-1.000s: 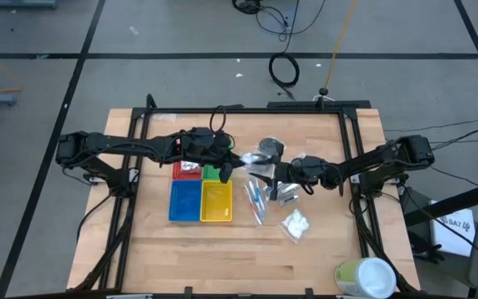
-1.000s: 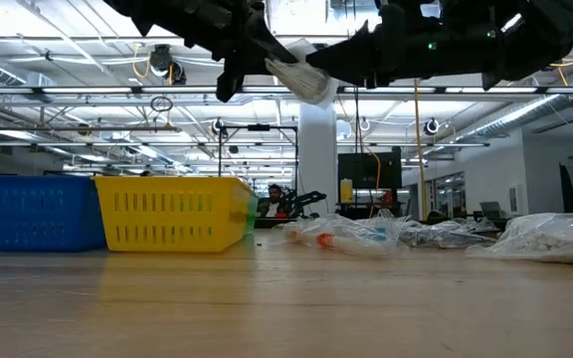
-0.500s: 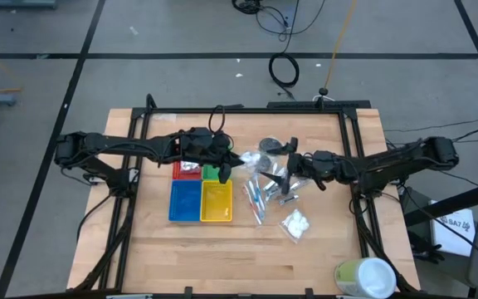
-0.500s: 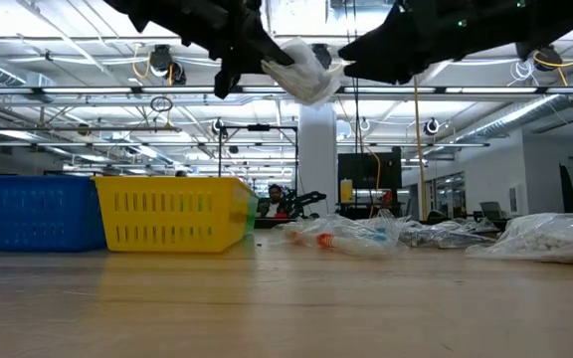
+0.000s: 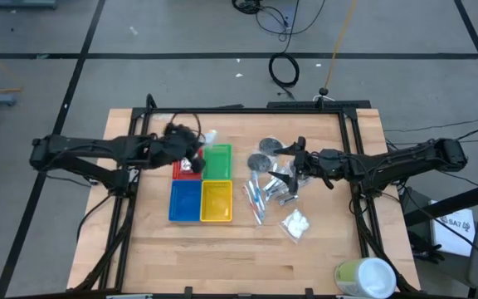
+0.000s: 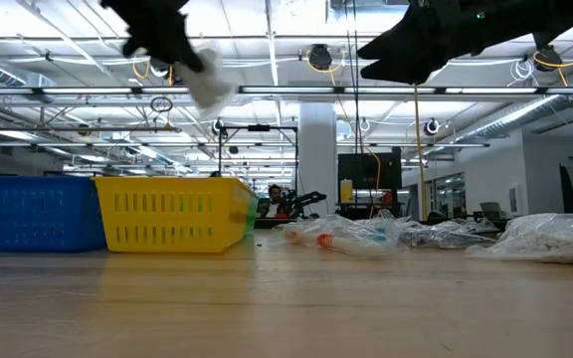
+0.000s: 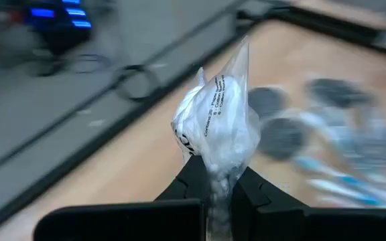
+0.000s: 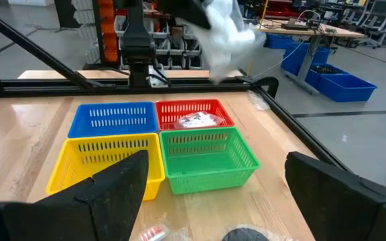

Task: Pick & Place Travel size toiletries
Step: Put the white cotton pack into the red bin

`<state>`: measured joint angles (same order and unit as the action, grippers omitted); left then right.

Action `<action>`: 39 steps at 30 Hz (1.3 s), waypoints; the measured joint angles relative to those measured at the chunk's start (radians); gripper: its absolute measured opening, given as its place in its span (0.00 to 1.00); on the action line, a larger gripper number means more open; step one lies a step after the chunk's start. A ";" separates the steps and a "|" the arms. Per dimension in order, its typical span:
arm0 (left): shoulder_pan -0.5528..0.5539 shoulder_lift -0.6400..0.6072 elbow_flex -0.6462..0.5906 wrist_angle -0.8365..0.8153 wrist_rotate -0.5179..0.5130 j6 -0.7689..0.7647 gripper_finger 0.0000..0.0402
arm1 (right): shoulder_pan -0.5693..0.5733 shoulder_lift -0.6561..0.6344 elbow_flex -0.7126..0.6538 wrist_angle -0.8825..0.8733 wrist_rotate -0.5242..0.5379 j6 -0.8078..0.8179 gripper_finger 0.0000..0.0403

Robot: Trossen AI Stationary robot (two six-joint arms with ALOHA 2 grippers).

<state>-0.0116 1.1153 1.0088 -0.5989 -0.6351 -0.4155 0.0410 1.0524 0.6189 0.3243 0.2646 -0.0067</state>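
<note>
The left end effector (image 5: 196, 139) is clamped on a small white packet (image 7: 218, 120), carried in the air just over the red tray's (image 5: 187, 169) far edge. To do this step well, I judge it should centre above the red tray, where one white packet (image 8: 194, 120) already lies, come low, and only then let go so the bag does not drift.

The right end effector (image 5: 293, 164) hangs with fingers apart, empty, above the pile right of the red tray.

Count: four trays; three dark discs (image 5: 271, 146); several tubes (image 5: 256, 198), too tangled to number; one more packet (image 5: 295, 223) on the bench (image 5: 322, 257).
</note>
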 joint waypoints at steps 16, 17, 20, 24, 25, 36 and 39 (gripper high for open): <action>-0.124 0.051 -0.069 -0.416 -0.252 0.027 0.03 | 0.000 0.000 0.000 0.000 0.001 0.003 0.83; -0.124 0.060 -0.083 -0.413 -0.247 0.034 0.03 | 0.000 0.000 0.000 -0.001 0.001 0.003 0.83; -0.124 0.101 -0.131 -0.387 -0.217 0.065 0.03 | 0.000 0.000 0.000 -0.001 0.001 0.003 0.83; -0.124 0.145 -0.203 -0.285 -0.196 0.123 0.05 | 0.000 0.000 0.000 -0.001 0.001 0.002 0.83; -0.124 0.159 -0.218 -0.261 -0.177 0.142 0.06 | 0.000 0.000 0.000 -0.001 0.001 0.002 0.83; -0.127 0.298 -0.267 -0.210 -0.037 0.124 0.04 | 0.000 0.000 0.000 -0.003 0.000 0.002 0.83; -0.127 0.326 -0.267 -0.207 -0.006 0.108 0.12 | 0.000 0.000 0.000 -0.003 0.000 0.002 0.83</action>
<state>-0.1384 1.4416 0.7422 -0.8056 -0.6413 -0.3079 0.0406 1.0527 0.6189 0.3218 0.2649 -0.0047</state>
